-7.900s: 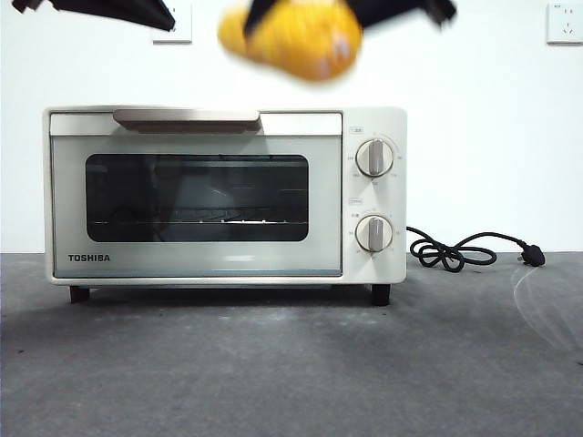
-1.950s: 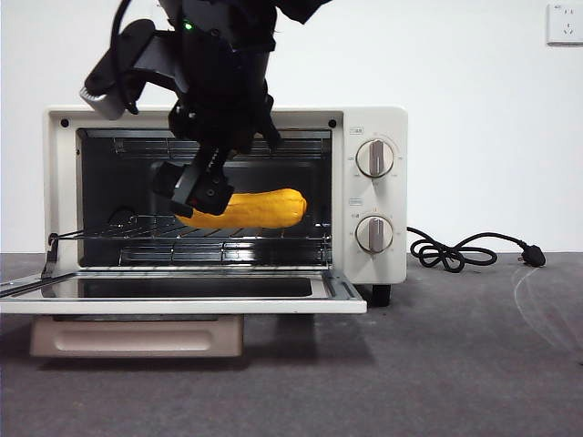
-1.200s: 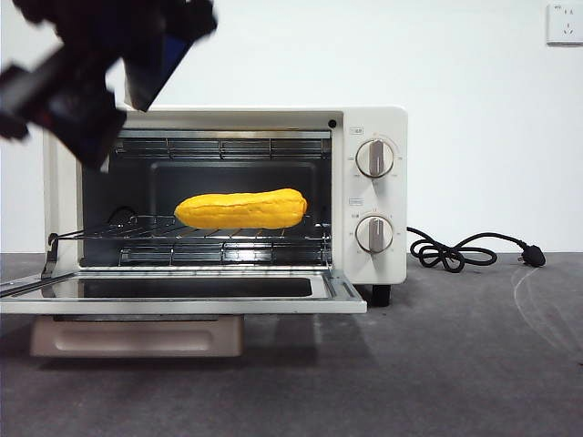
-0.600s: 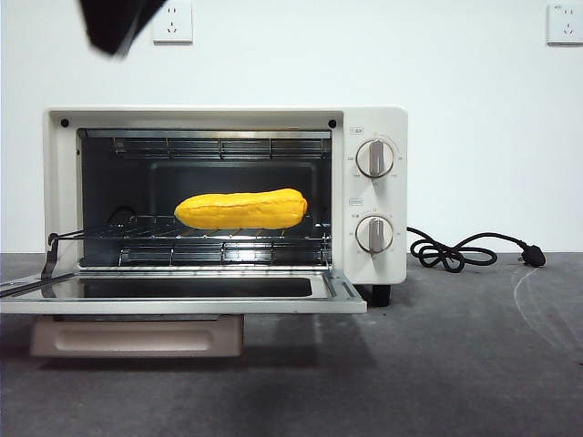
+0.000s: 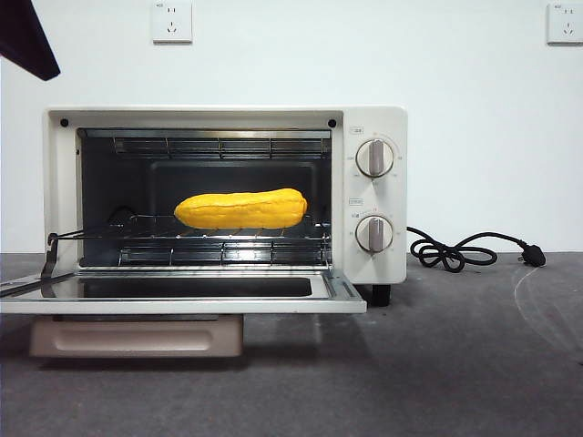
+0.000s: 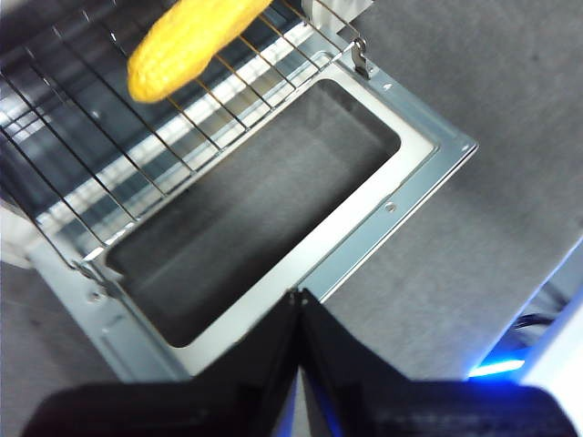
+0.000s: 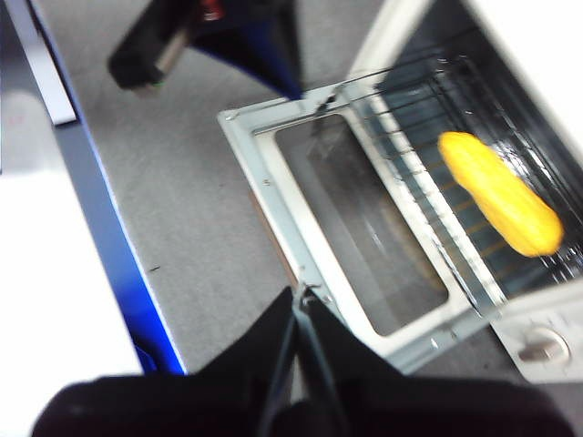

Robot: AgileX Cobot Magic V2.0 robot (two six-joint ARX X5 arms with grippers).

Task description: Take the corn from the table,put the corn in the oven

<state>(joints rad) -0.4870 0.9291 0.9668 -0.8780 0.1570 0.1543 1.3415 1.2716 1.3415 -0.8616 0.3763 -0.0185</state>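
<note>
The corn point(image 5: 241, 209) lies lengthwise on the wire rack inside the oven point(image 5: 373, 118), free of both grippers. The oven door point(image 5: 182, 305) hangs fully open and flat. In the left wrist view, my left gripper point(image 6: 298, 296) is shut and empty above the door's glass point(image 6: 255, 209), well back from the corn point(image 6: 187, 45). My right gripper point(image 7: 301, 291) is also shut and empty, high over the door's front edge, with the corn point(image 7: 501, 196) far off on the rack. The left gripper point(image 7: 228, 36) also shows in the right wrist view. The table point(image 5: 455, 364) is dark grey.
A black arm tip point(image 5: 23, 41) shows at the top left corner of the front view. The oven's black cord and plug point(image 5: 474, 250) lie on the table to the right of the oven. Two knobs point(image 5: 374, 157) sit on the oven's right panel.
The dark arm has moved down and left, from above the oven to a tip at the corner. The corn is now on the rack, released.
</note>
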